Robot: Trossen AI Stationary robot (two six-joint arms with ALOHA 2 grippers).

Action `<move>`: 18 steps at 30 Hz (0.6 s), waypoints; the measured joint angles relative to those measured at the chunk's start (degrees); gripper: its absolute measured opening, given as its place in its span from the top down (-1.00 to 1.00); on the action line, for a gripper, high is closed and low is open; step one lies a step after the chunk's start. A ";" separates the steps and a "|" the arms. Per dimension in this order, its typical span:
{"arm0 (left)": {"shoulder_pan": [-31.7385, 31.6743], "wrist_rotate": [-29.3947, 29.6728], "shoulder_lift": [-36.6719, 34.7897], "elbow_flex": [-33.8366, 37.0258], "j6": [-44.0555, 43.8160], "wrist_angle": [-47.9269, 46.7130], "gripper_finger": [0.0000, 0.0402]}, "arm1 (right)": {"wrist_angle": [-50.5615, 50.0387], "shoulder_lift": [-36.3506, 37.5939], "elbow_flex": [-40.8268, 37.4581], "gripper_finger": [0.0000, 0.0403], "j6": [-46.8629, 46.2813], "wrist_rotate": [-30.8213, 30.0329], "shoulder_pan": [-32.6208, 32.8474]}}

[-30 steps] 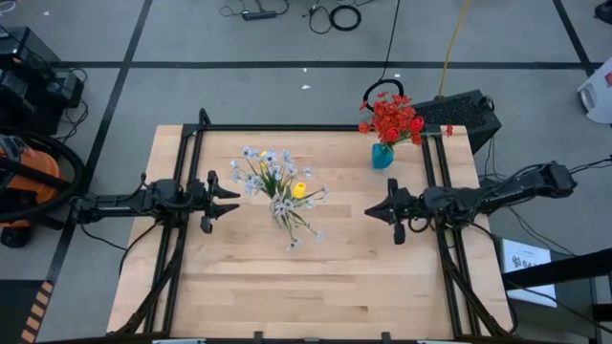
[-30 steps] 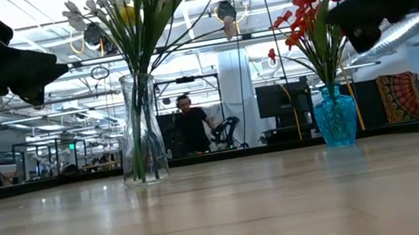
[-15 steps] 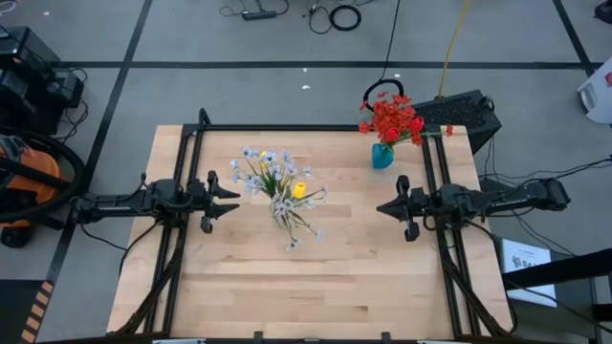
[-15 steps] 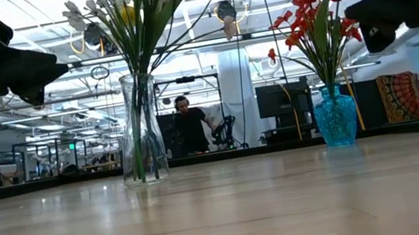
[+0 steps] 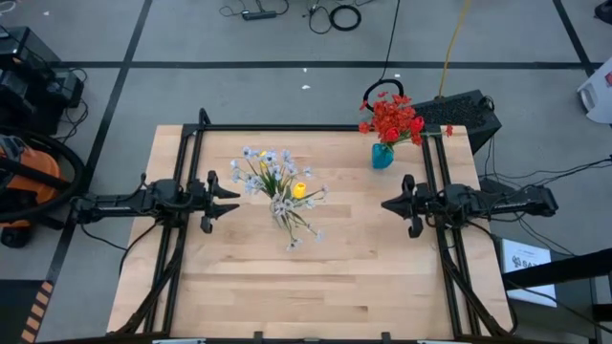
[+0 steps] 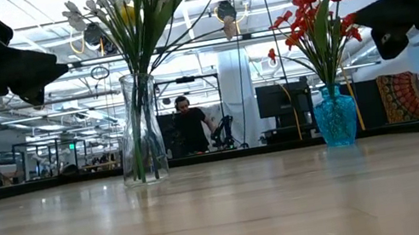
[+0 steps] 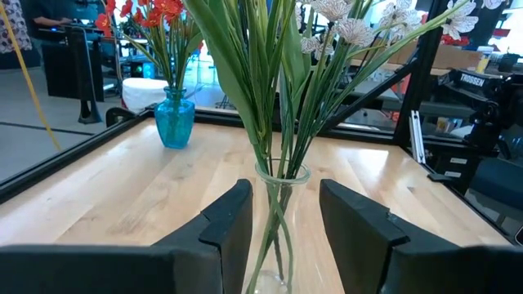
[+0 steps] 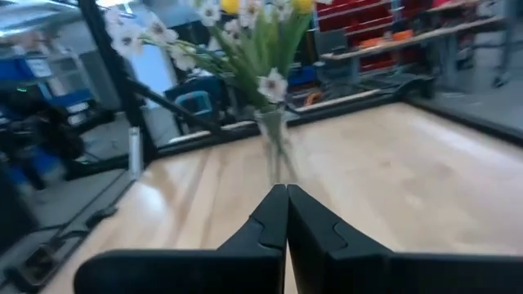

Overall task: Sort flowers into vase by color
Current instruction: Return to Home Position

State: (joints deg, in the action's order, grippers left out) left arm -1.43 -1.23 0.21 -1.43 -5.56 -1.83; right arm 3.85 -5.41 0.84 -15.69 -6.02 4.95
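A clear glass vase (image 5: pixel 283 207) stands upright on its base at the table's middle and holds white sprays (image 5: pixel 260 162) and yellow buds (image 5: pixel 298 190). The small teal vase (image 5: pixel 382 156) stands near the far right corner with red flowers (image 5: pixel 393 118) in it. My left gripper (image 5: pixel 235 194) hovers open at the left, pointing level at the glass vase (image 7: pixel 278 212), which stands farther off beyond the fingers. My right gripper (image 5: pixel 385 204) hovers shut at the right, pointing level toward the glass vase (image 8: pixel 274 147). Both grippers are clear of the table and hold nothing.
Black frame rails (image 5: pixel 316 127) run along the table's far, left and right sides. The near half of the wooden table (image 5: pixel 306 287) is bare wood. A person (image 6: pixel 191 126) stands in the room far behind the table.
My right gripper has drawn back toward the table's right edge, away from the glass vase, staying shut and roughly level. The vases and flowers have not moved.
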 joint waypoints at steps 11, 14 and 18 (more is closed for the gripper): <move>0.00 -0.02 0.00 0.00 0.00 0.02 0.25 | -1.63 0.47 0.02 1.00 0.34 -2.51 0.00; 0.00 -0.02 0.00 0.00 0.02 0.02 0.25 | -1.69 -0.07 0.02 1.00 -1.68 -1.87 0.00; 0.00 -0.02 0.00 0.00 0.00 0.00 0.25 | -1.79 -0.26 0.02 1.00 -1.64 -1.51 0.00</move>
State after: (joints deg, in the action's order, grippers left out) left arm -1.43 -1.26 0.21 -1.43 -5.56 -1.83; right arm 2.07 -5.67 0.86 -17.32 -7.53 4.95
